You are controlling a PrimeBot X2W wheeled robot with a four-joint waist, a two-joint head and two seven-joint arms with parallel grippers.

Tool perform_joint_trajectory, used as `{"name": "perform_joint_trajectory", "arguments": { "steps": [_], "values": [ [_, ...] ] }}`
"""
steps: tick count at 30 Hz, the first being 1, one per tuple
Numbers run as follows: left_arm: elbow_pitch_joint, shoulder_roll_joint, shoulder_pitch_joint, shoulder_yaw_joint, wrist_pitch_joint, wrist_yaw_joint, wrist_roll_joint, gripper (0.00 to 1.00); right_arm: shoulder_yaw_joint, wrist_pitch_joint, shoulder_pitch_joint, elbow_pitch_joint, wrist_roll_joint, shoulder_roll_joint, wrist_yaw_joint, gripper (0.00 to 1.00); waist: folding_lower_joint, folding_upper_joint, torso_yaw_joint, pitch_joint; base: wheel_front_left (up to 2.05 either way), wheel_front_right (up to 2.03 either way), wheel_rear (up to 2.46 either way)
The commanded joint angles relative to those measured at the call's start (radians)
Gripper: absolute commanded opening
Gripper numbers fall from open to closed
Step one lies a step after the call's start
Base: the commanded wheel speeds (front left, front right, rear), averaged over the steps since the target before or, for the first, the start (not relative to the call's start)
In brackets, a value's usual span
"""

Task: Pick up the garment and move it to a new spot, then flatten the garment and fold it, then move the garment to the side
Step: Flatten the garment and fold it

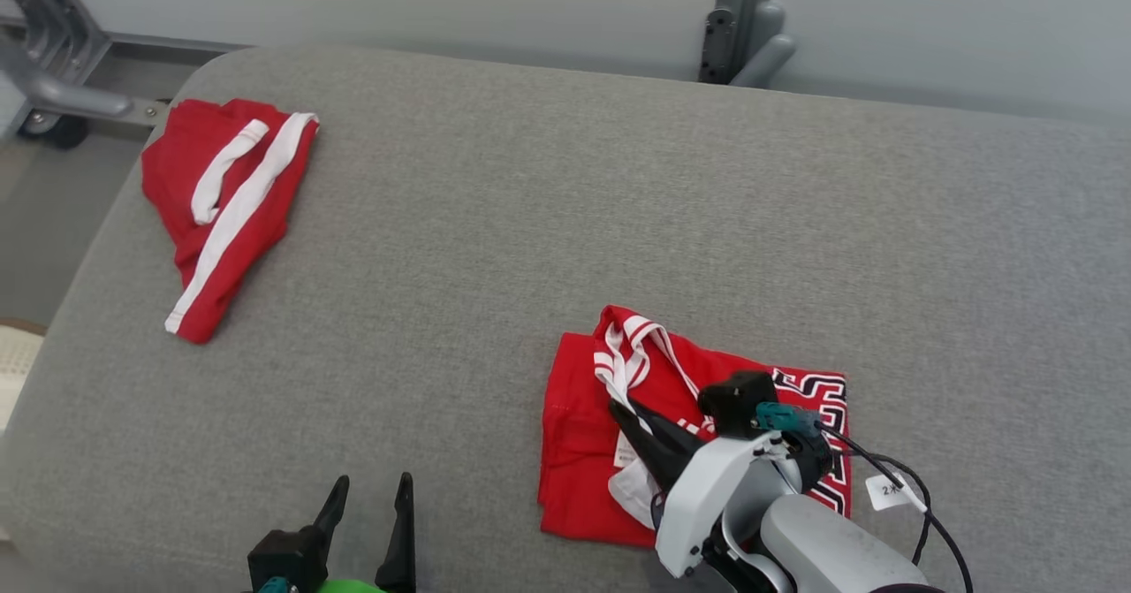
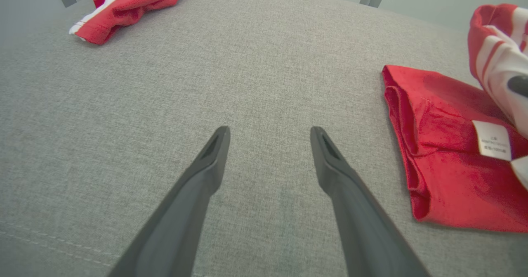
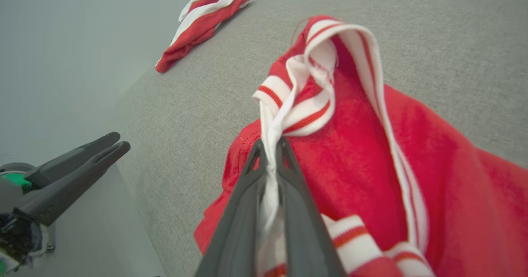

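Garment (image 1: 574, 452): light, limp, bunches easily; right gripper (image 3: 270, 145) clamped on white trim (image 3: 301, 114); left gripper (image 2: 269, 133) wide, empty; suggested second hold: opposite hem

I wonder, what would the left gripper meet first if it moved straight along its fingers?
Probably bare grey cushion: the open left gripper points between the red jersey and the far striped garment; height unclear.

Right hand (image 1: 621, 411) pinches the red garment (image 1: 574, 438) by its white trim (image 1: 624, 370) (another red cloth (image 1: 225, 213) lies apart).
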Motion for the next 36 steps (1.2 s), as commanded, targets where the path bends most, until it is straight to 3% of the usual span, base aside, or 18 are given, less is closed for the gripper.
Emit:
{"name": "perform_joint_trajectory", "arguments": {
  "steps": [1, 2, 3, 4, 5, 13, 23, 28, 36],
  "values": [
    [-0.001, 0.002, -0.012, -0.004, 0.0, 0.003, -0.005, 1.0, 0.011, -0.016, -0.021, 0.023, 0.003, 0.01, 0.0, 0.0, -0.0001, 0.0, 0.069, 0.034, 0.0, 0.0, 0.0],
    [0.0, 0.003, -0.012, -0.005, 0.0, 0.006, -0.007, 1.0, 0.017, -0.026, -0.033, 0.045, 0.011, 0.014, 0.0, 0.0, -0.0001, 0.0, 0.074, 0.037, 0.0, 0.0, 0.0],
    [-0.001, 0.003, -0.012, -0.003, 0.0, 0.009, -0.01, 1.0, 0.024, -0.038, -0.045, 0.065, 0.016, 0.018, 0.0, 0.09, -0.0001, 0.0, 0.077, 0.038, 0.0, 0.0, 0.0],
    [-0.003, 0.002, -0.012, -0.004, 0.0, 0.011, -0.011, 1.0, 0.032, -0.05, -0.057, 0.087, 0.021, 0.02, 0.0, 0.79, -0.0001, 0.0, 0.078, 0.04, 0.0, 0.0, 0.0],
    [-0.004, 0.002, -0.012, -0.003, 0.0, 0.012, -0.013, 1.0, 0.035, -0.066, -0.065, 0.099, 0.029, 0.025, 0.0, 1.0, -0.0001, 0.0, 0.077, 0.041, 0.0, 0.0, 0.0],
    [-0.016, 0.003, -0.008, 0.023, 0.0, 0.025, -0.011, 1.0, 0.012, -0.139, -0.077, 0.052, 0.085, 0.009, 0.0, 1.0, -0.0001, 0.0, 0.01, 0.025, 0.0, 0.0, 0.0],
    [-0.021, 0.003, 0.019, 0.044, 0.0, 0.02, -0.008, 1.0, -0.267, -0.14, 0.112, -0.188, -0.003, -0.078, 0.0, 1.0, -0.0001, 0.0, -0.082, -0.011, 0.0, 0.0, 0.0],
    [-0.02, 0.003, 0.027, 0.055, 0.0, 0.017, -0.003, 1.0, -0.319, -0.14, 0.194, -0.205, -0.046, -0.094, 0.0, 1.0, -0.0001, 0.0, -0.103, -0.027, 0.0, 0.0, 0.0],
    [-0.043, 0.003, 0.049, 0.088, 0.0, 0.018, 0.018, 1.0, -0.465, -0.14, 0.294, -0.215, -0.158, -0.063, 0.0, 1.0, -0.0001, 0.0, -0.142, -0.053, 0.0, 0.0, 0.0]
  ]
}}
